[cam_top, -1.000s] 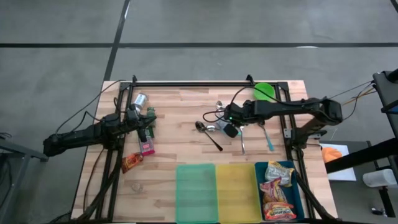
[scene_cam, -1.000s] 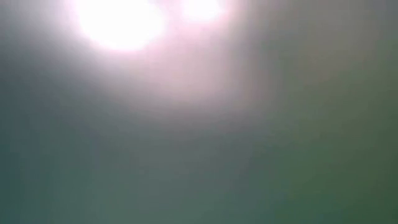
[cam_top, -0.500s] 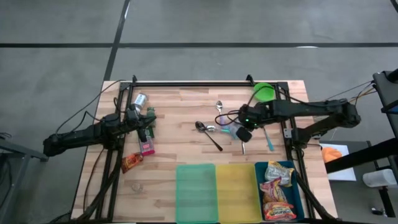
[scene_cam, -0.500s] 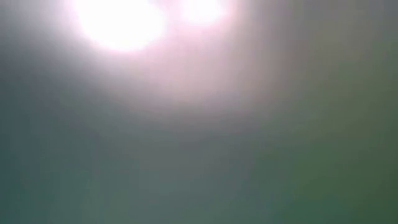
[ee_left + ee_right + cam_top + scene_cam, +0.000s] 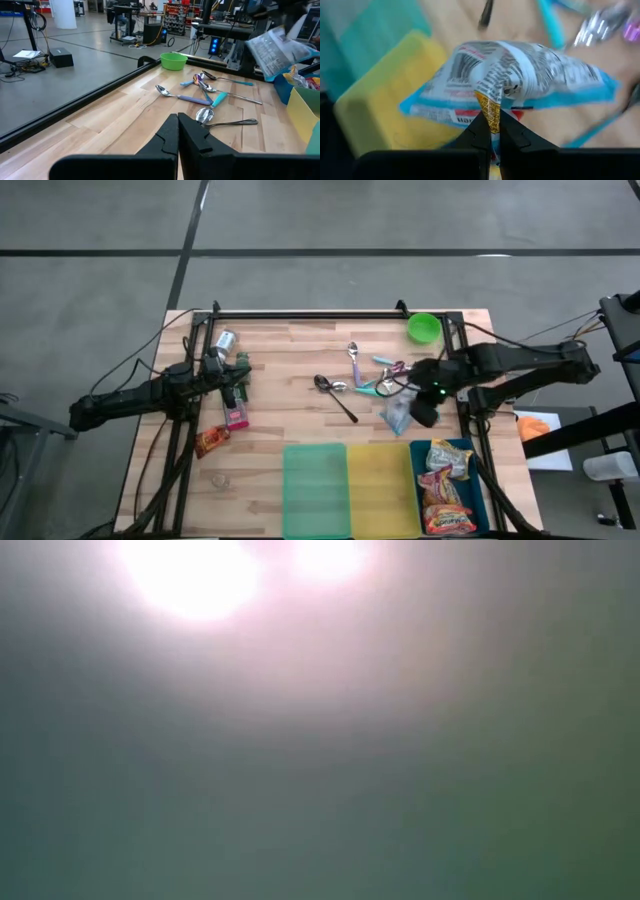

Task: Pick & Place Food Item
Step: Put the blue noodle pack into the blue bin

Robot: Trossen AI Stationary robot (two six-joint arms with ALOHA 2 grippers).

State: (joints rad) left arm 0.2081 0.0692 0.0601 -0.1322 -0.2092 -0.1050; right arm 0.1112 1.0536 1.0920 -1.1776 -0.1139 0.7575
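Wooden table [image 5: 300, 355] is carrying scattered spoons [image 5: 340, 385] while the right gripper [image 5: 491, 131] is pinching a blue snack packet [image 5: 520, 80] (by its crimped edge) above the boards near the yellow bin [image 5: 378, 490]. The left gripper [image 5: 178, 131] is resting pressed together, holding nothing.

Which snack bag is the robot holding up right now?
Find the blue bin at the table's near right corner. Just beyond it the right gripper pinches a packet in the air, pale silver-blue with black print, unlike the colourful snacks lying in the bin.
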